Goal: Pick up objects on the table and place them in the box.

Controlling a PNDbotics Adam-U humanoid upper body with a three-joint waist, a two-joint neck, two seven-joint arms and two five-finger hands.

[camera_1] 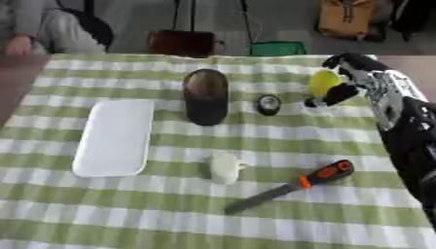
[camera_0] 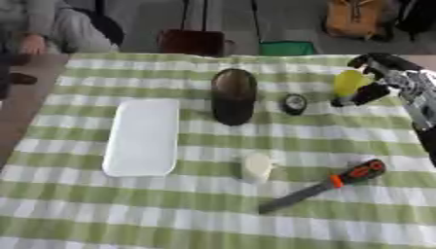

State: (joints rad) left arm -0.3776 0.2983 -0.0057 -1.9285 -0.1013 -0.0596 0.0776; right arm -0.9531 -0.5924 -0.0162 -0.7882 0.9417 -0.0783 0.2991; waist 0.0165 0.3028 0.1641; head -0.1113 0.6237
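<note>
Right hand (camera_1: pixel 357 80) comes in from the far right, fingers and thumb curled round a yellow object (camera_1: pixel 324 81), pinching it above the far right part of the table (camera_0: pixel 213 214); whether the object touches the cloth cannot be told. Left hand shows only at the left edge of the left eye view. Table is covered with a green-and-white checked cloth. White tray (camera_0: pixel 142 137), flat and rounded-rectangular, lies on the left side, long axis running near to far; it holds nothing visible. Dark slipper (camera_0: pixel 232 95) lies just right of the tray toward the far side, opening facing up, toe pointing near. Small round dark thing (camera_0: pixel 294 103) with a pale centre sits just right of the slipper, between it and the yellow object, apart from both. Small white object (camera_0: pixel 256 167) sits near centre, nearer than the slipper, just right of the tray's near corner; shape unclear. Knife (camera_0: pixel 322 186) lies on the near right, diagonal, orange-and-black handle toward the far right, grey blade pointing near left, tip close to the white object but not touching.
</note>
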